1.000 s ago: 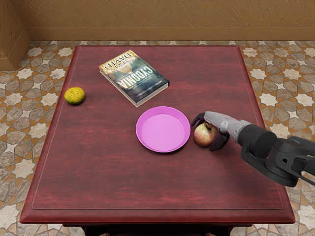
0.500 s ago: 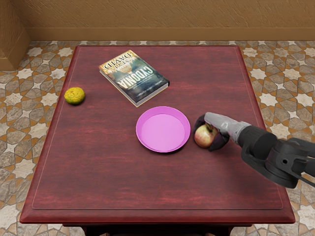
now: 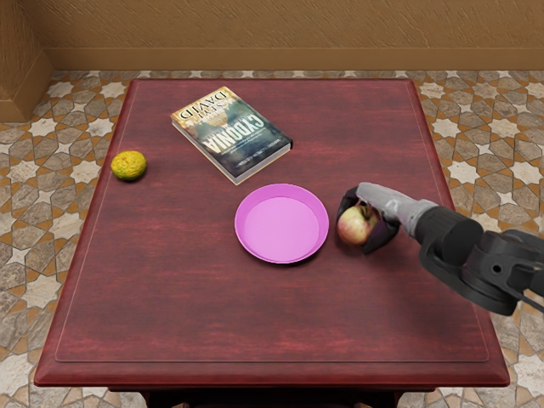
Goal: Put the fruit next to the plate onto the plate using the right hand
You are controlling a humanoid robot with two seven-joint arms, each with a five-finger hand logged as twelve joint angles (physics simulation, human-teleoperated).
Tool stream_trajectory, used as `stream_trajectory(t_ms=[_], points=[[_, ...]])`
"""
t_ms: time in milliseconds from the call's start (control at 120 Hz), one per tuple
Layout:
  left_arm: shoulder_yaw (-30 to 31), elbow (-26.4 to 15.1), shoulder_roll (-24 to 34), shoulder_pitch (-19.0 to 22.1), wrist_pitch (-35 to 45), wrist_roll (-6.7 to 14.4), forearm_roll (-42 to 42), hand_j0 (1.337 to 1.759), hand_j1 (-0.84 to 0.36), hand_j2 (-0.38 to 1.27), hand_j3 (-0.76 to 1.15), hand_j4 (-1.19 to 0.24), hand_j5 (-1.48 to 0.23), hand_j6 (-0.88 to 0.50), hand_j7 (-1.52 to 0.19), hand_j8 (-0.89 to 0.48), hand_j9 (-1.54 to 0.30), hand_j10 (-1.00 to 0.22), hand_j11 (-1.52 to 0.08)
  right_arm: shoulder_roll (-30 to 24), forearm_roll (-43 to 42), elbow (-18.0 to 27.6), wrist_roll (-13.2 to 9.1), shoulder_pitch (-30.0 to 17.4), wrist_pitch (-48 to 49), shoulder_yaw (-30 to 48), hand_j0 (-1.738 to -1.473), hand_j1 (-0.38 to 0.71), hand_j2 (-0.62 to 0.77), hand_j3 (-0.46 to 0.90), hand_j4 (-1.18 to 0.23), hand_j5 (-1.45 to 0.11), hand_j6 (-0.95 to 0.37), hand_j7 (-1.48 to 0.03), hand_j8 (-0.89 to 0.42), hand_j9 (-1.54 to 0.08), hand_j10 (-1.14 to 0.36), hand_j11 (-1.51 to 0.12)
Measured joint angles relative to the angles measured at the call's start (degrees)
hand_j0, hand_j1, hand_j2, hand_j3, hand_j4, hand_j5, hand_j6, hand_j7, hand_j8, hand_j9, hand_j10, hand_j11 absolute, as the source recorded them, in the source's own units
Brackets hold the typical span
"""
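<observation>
The dark red wooden table (image 3: 170,297) carries everything, and its right edge is not far from my arm. On the far part lies the paperback book w/ a dark cover (image 3: 231,132), well apart from my work. The round pink plastic plate (image 3: 281,224) is empty, approx. in the middle. My right hand (image 3: 367,223) is closed around the red-yellow apple (image 3: 354,226). The apple is just beside the plate's right rim, not on it. I cannot tell if it is off the wood.

Risks, in my judgement:
- The apple is round and smooth, so a weak grip could let it slip and roll, e.g. toward the table edge.
- If I carry it too low, it may hit the rim and push or tip the light plate.
- If I release it too high, it may bounce out.

The small yellow-green citrus fruit (image 3: 128,165) at the far left is not the target.
</observation>
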Motion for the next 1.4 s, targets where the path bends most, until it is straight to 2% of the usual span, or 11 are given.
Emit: stream_trajectory(t_ms=[233,733,833,892,1175,1400], points=[[0.0,0.0,0.0,0.0,0.0,0.0,0.0,1.658,0.34,0.00,0.00,-0.01,-0.01,-0.01,-0.01,-0.01,-0.01,-0.01,-0.01,0.6,0.1,0.3,0.0,0.3,0.4,3.0,-1.650,0.14,0.09,0.00,-0.57,-0.86,-0.37,-0.86,-0.34,-0.88,-0.54,-0.89],[0.0,0.0,0.0,0.0,0.0,0.0,0.0,1.658,0.34,0.00,0.00,-0.01,-0.01,-0.01,-0.01,-0.01,-0.01,-0.01,-0.01,10.4,0.1,-0.2,-0.1,2.3,1.4,5.5,-1.649,0.07,0.01,0.00,-0.61,-0.86,-0.41,-0.86,-0.38,-0.88,-0.58,-0.88],[0.0,0.0,0.0,0.0,0.0,0.0,0.0,1.658,0.34,0.00,0.00,-0.01,-0.01,-0.01,-0.01,-0.01,-0.01,-0.01,-0.01,12.7,-0.3,-2.1,-0.1,2.6,1.5,5.4,-1.649,0.07,-0.02,0.00,-0.61,-0.86,-0.41,-0.85,-0.38,-0.88,-0.58,-0.88],[0.0,0.0,0.0,0.0,0.0,0.0,0.0,1.658,0.34,0.00,0.00,-0.01,-0.01,-0.01,-0.01,-0.01,-0.01,-0.01,-0.01,13.8,-0.4,-3.2,-0.1,2.8,1.6,5.4,-1.649,0.09,0.04,0.00,-0.61,-0.86,-0.41,-0.85,-0.38,-0.87,-0.57,-0.88],[0.0,0.0,0.0,0.0,0.0,0.0,0.0,1.658,0.34,0.00,0.00,-0.01,-0.01,-0.01,-0.01,-0.01,-0.01,-0.01,-0.01,17.6,-1.6,-10.1,0.0,3.0,1.7,4.4,-1.651,0.14,0.10,0.00,-0.57,-0.86,-0.37,-0.85,-0.34,-0.88,-0.54,-0.89],[0.0,0.0,0.0,0.0,0.0,0.0,0.0,1.658,0.34,0.00,0.00,-0.01,-0.01,-0.01,-0.01,-0.01,-0.01,-0.01,-0.01,18.9,-2.0,-12.5,0.0,2.7,1.7,3.5,-1.651,0.15,0.11,0.00,-0.56,-0.86,-0.36,-0.85,-0.34,-0.87,-0.53,-0.89]])
